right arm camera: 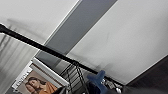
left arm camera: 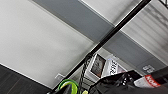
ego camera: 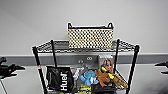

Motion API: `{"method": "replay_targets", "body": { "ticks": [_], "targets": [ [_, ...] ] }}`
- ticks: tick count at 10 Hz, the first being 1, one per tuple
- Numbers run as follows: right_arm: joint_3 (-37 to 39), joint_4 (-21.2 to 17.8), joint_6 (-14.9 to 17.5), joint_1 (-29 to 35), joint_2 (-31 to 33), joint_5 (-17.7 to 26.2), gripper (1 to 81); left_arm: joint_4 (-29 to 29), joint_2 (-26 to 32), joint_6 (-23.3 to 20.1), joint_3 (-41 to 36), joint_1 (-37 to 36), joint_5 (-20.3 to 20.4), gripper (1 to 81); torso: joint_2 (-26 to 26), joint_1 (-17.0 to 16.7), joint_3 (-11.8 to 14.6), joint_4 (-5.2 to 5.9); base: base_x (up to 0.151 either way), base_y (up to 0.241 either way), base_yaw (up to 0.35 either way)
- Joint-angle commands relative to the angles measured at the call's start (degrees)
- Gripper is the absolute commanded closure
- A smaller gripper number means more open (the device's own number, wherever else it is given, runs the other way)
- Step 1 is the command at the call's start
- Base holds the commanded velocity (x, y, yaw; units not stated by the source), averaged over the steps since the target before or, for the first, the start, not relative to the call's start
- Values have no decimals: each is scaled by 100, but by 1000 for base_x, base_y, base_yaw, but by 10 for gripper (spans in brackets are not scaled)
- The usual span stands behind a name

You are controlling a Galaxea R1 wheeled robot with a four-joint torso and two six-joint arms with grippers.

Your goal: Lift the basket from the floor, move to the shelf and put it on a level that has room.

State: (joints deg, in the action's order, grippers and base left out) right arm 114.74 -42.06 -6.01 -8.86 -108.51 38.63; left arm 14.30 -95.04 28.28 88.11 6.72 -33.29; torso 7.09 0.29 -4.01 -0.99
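The cream woven basket [ego camera: 90,38] with its dark rim and two loop handles stands upright on the level [ego camera: 60,47], the bare top wire tier of the black shelf [ego camera: 37,60]. It sits at the middle to right of that tier, against the white wall. My left gripper [ego camera: 18,70] hangs left of the shelf at the height of the tier below, open and empty. My right gripper [ego camera: 160,68] is at the far right edge, open, well apart from the shelf. A post of the shelf [left arm camera: 110,35] crosses the left wrist view, and a shelf post [right arm camera: 45,48] crosses the right wrist view. The dark floor [left arm camera: 15,82] shows beside the wall.
The tier below holds a black bag [ego camera: 60,78] with white lettering, a blue plush toy [ego camera: 88,77], a brown plush toy [ego camera: 103,76] and a picture box [ego camera: 107,61]. A grey band [ego camera: 22,60] runs along the white wall behind the shelf.
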Motion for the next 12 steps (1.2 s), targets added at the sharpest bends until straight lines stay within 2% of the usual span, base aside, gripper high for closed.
{"method": "replay_targets", "body": {
  "ticks": [1, 3, 5, 8, 10, 12],
  "targets": [
    [56, -171, 161, -208, -148, 12, 10, -24, -447, -262, -268, 676, 789, 10, 0, 0, 0, 0, 0, 0, 0],
    [21, -180, 232, -814, -235, -101, 10, -24, -605, -376, -268, 1459, 1290, 10, 2, 0, 0, 0, 0, 0, 0],
    [161, -198, 503, -1507, -576, -241, 10, -32, -998, -420, -268, 2372, 1947, 10, 0, 2, 0, 0, 0, 0, 0],
    [188, -206, 697, -2334, -893, -707, 10, -348, -1517, -455, -172, 3269, 2422, 10, 2, 0, 0, 0, 0, 0, 0],
    [293, -206, 830, -2765, -1175, -884, 10, -480, -1808, -464, 21, 3796, 2529, 10, 2, 2, 0, 0, 0, 0, 0],
    [382, -206, 996, -3284, -1475, -1174, 10, -771, -2152, -464, 189, 4464, 3057, 10, 2, 0, 0, 0, 0, 0, 0]
  ]
}}
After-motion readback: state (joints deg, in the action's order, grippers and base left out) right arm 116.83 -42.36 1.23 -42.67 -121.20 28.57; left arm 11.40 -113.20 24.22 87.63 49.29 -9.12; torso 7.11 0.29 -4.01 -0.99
